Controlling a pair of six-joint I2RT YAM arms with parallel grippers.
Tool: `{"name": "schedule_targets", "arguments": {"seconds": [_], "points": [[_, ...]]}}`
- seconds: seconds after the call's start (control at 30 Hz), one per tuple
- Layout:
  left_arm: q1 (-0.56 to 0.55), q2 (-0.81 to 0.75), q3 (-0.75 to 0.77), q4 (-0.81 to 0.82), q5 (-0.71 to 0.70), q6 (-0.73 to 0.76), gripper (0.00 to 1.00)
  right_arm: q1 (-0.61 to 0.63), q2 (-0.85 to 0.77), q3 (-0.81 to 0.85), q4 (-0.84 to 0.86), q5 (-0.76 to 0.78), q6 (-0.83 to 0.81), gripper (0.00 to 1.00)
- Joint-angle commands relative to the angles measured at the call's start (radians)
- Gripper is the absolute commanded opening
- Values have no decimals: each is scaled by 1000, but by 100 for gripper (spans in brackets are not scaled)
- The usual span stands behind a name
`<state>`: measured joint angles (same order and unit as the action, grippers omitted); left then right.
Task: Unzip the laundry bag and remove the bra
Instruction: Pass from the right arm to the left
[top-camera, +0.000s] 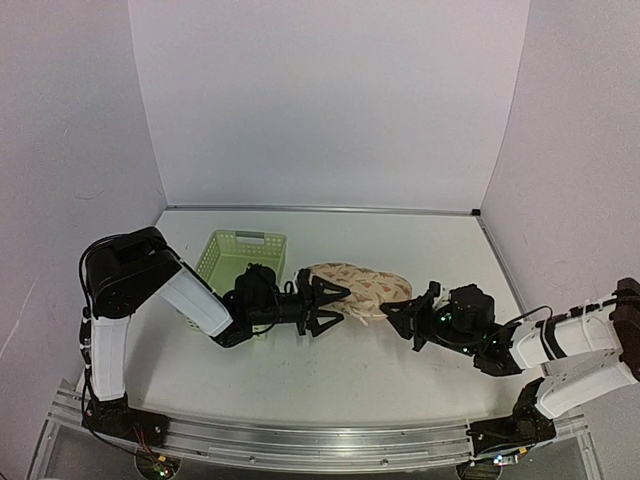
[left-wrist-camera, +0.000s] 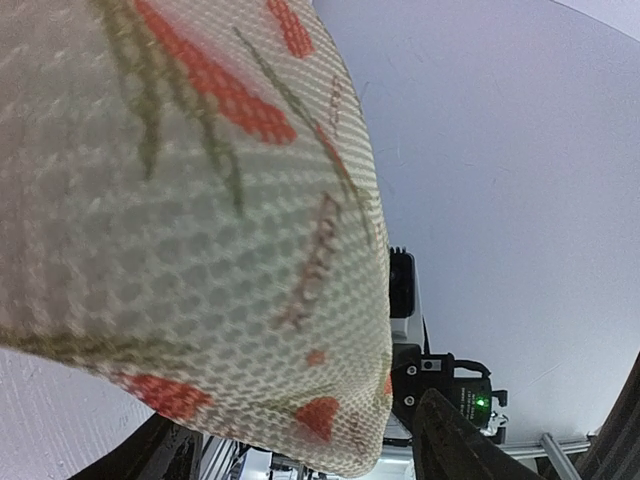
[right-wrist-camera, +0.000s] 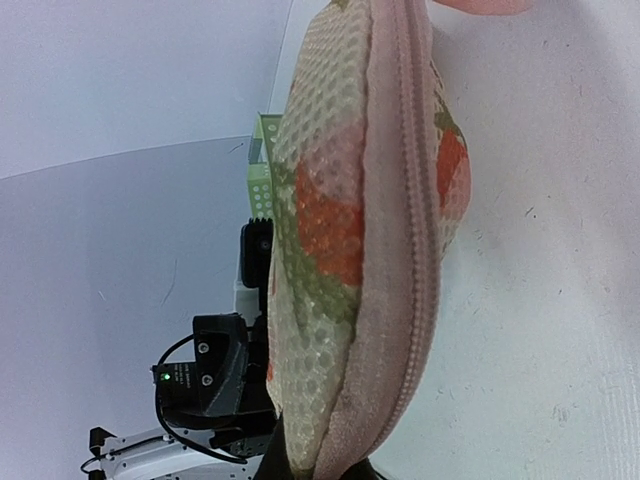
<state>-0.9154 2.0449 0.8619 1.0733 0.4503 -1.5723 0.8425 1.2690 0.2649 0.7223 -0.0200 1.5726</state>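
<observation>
The laundry bag (top-camera: 357, 286), beige mesh with a red-and-green print, is held up above the table between the two grippers. My left gripper (top-camera: 330, 305) is open, with its fingers spread on either side of the bag's left end. In the left wrist view the bag (left-wrist-camera: 200, 220) fills the frame between the fingers (left-wrist-camera: 455, 440). My right gripper (top-camera: 405, 315) is at the bag's right end. In the right wrist view it (right-wrist-camera: 320, 468) is shut on the bag's edge, beside the pale pink zip (right-wrist-camera: 415, 200), which looks closed. The bra is hidden.
A light green lattice basket (top-camera: 240, 255) stands just behind the left gripper, at the bag's left. White walls enclose the table at the back and sides. A metal rail (top-camera: 300, 440) runs along the near edge.
</observation>
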Motion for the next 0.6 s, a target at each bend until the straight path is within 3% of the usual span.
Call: {"name": "schedule_targets", "arguments": {"seconds": [0.0,0.17,0.3,0.4,0.57], "points": [[2,28,40,69,26,-38,72,-1,-30,25,109,-19,-2,0],[3,45,61,77,37,-54,69,-2,-18,27,120,-34,-3,0],[3,53,86,79,49,-56,59,0,-3,15,141,-40,3,0],[3,57,90,80,52,-51,47,0,8,11,153,-49,-5,0],[12,61,97,82,56,-52,20,-2,19,-1,157,-68,-23,0]]}}
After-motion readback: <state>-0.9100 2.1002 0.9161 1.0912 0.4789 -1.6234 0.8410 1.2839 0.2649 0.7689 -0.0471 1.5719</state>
